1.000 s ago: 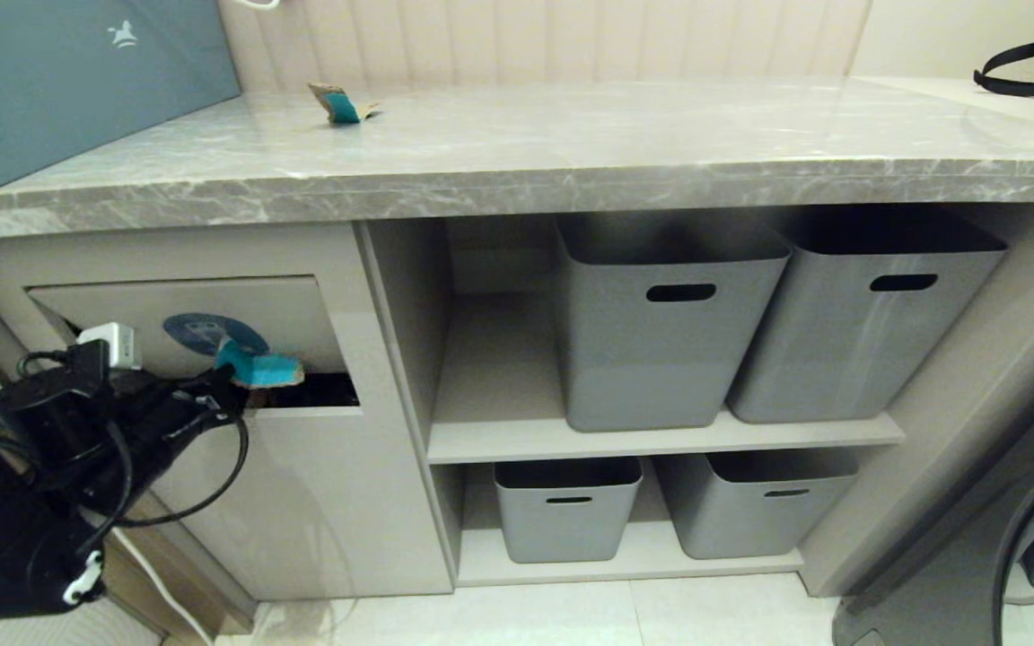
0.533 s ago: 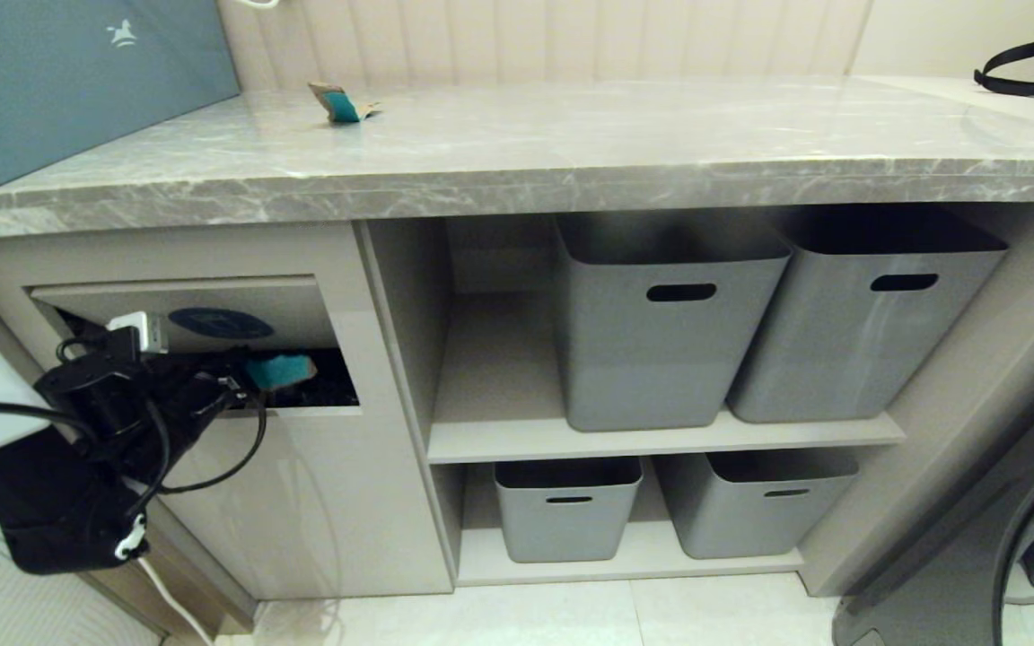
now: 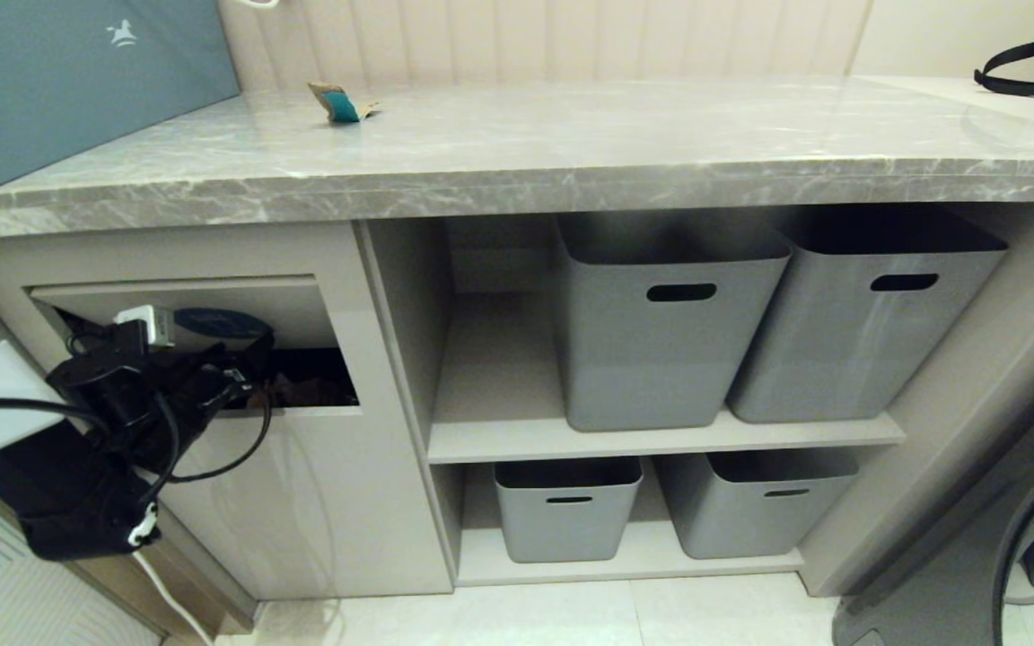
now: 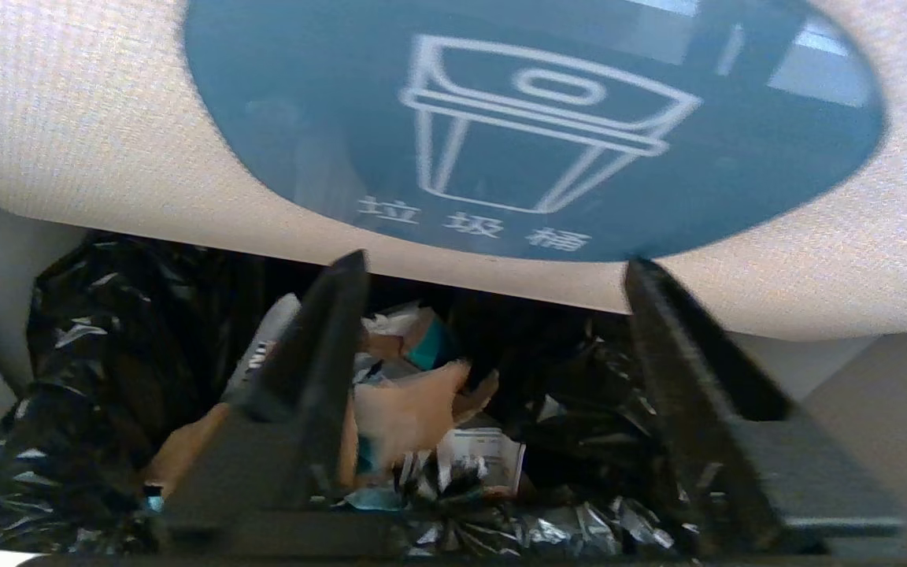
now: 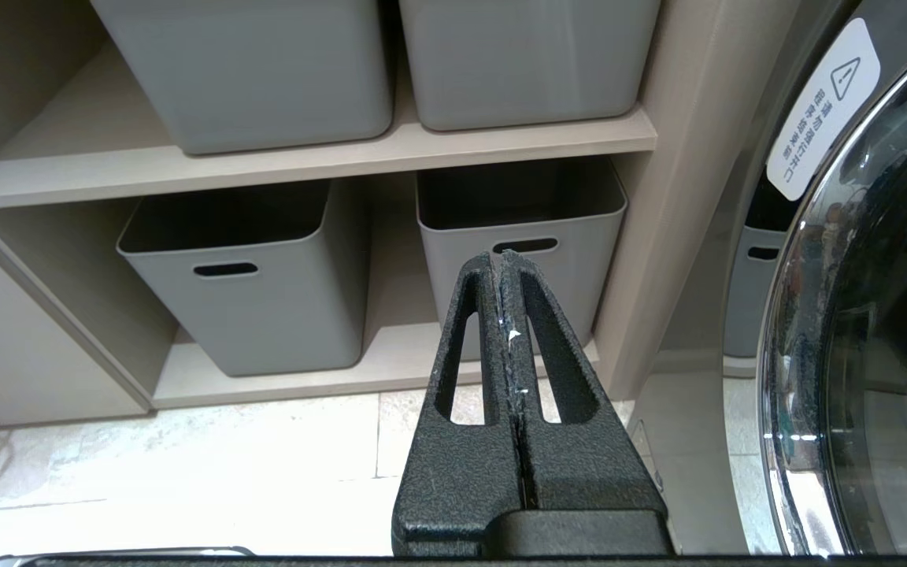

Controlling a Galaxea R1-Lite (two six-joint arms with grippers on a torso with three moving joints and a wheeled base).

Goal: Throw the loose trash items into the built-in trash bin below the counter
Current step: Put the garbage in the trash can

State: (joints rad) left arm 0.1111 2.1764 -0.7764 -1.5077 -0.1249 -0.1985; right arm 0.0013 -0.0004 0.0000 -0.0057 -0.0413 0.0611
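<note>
Lower left, the left claw (image 3: 252, 372) gapes empty under the pushed-in flap (image 3: 212, 309); 1 scrap (image 4: 410, 409), apparently, lies among bagged rubbish below; another scrap (image 3: 340, 101) lies on the surface (image 3: 571, 144), upper left.

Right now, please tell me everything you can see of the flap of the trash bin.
The flap is a beige rectangular panel in the cabinet front below the counter. It is tilted inward, baring a black-bagged opening. A blue oval sticker with a white bin icon sits on it. The left gripper, jaws apart, reaches in under it.
</note>
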